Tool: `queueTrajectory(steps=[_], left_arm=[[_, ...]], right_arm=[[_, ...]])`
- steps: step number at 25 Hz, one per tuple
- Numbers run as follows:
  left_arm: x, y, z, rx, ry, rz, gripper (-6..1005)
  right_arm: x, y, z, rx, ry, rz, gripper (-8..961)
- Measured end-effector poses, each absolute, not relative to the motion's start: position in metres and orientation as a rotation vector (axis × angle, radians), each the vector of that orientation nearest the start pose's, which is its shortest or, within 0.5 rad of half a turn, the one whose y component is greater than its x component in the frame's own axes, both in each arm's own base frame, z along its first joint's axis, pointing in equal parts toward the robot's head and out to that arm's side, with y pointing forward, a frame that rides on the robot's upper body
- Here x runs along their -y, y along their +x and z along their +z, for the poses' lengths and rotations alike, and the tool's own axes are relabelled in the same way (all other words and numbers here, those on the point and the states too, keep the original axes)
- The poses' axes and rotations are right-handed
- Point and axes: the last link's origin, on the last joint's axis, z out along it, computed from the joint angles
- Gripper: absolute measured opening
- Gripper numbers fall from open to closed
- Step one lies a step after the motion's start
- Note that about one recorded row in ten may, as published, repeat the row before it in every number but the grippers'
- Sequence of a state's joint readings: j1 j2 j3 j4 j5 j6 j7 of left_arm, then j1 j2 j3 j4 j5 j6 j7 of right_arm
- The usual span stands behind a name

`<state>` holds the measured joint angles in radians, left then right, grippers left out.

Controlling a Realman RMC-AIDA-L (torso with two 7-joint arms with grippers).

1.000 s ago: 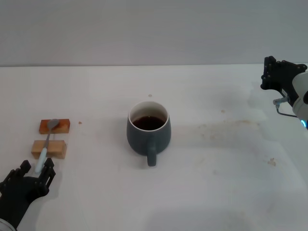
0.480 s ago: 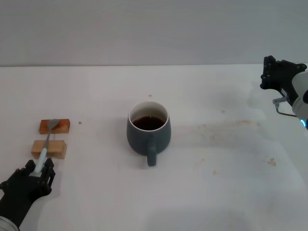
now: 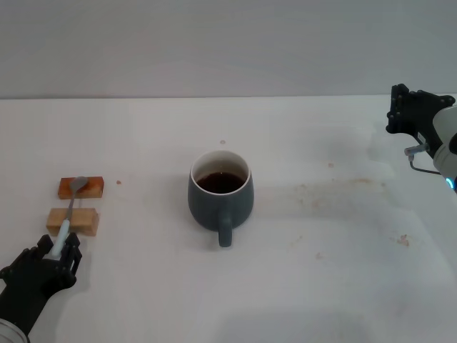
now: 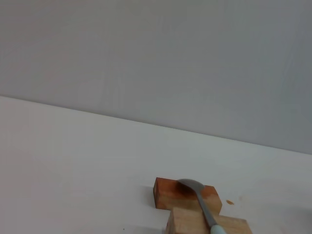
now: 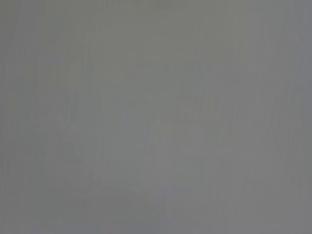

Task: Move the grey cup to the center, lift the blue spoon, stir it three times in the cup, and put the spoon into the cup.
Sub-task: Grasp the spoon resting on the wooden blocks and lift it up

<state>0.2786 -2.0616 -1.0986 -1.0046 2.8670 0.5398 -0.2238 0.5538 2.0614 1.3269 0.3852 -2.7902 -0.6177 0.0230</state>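
The grey cup (image 3: pixel 220 196) stands upright near the middle of the white table (image 3: pixel 143 286), handle toward me, with dark liquid inside. The blue spoon (image 3: pixel 71 206) lies across two small wooden blocks at the left, its metal bowl on the far block and its pale handle pointing toward me. It also shows in the left wrist view (image 4: pixel 204 202). My left gripper (image 3: pixel 55 251) is low at the front left, open, its fingers on either side of the handle's near end. My right gripper (image 3: pixel 408 108) is parked at the far right edge, away from the cup.
The reddish far block (image 3: pixel 81 187) and the pale near block (image 3: pixel 72 221) hold the spoon off the table. Faint brown stains (image 3: pixel 335 189) mark the tabletop right of the cup. A grey wall runs behind the table. The right wrist view shows only plain grey.
My left gripper has crept forward so the spoon handle's end now sits between its fingers. The spoon, cup and right arm have not moved.
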Motion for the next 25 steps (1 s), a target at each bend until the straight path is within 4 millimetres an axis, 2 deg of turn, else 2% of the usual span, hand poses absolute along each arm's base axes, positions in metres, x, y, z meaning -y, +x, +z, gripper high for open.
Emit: queueTrajectory(steps=[10,16,25], left_arm=[[-0.2095,-0.3410,-0.0478,1.003,-1.633,-0.539,409],[-0.2105,-0.3401,-0.0474,0.999,-1.634,-0.541,292],[-0.2114,-0.3398,-0.0475,0.998,-1.636,-0.542,292]], right_arm=[[-0.4094,0.2850,-0.0258,-0.519,-1.784,0.438,29],[-0.4095,0.2850,-0.0258,-0.519,-1.784,0.439,29],[-0.4095,0.2848,-0.0257,-0.519,-1.784,0.439,29]])
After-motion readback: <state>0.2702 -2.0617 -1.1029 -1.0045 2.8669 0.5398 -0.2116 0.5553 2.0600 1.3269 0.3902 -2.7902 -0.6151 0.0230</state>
